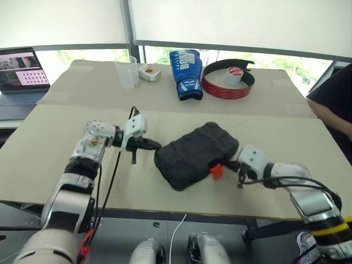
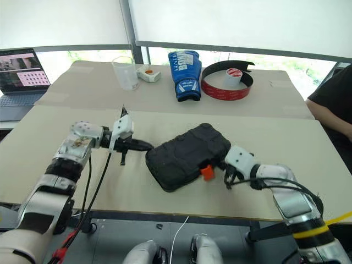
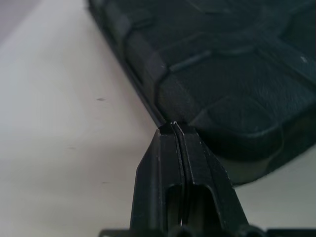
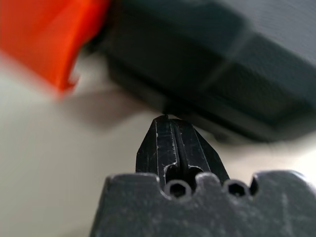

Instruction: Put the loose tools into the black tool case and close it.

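Note:
The black tool case (image 1: 195, 154) lies closed on the table, set at an angle, with its orange latch (image 1: 215, 170) sticking out at the near side. My left gripper (image 1: 155, 146) is shut, and its tip touches the case's left edge (image 3: 148, 64). My right gripper (image 1: 234, 163) is also shut, its tip against the case's near-right edge, just right of the latch (image 4: 44, 39). Neither gripper holds anything. The loose tools are out of view.
At the back of the table stand a red-and-black curved band (image 1: 220, 91) around a tape roll (image 1: 235, 76), a blue boxing glove (image 1: 186, 74), a clear cup (image 1: 127, 71) and a small white box (image 1: 149, 72). A laptop (image 1: 19, 69) sits far left. A person's arm (image 1: 335, 104) is at the right edge.

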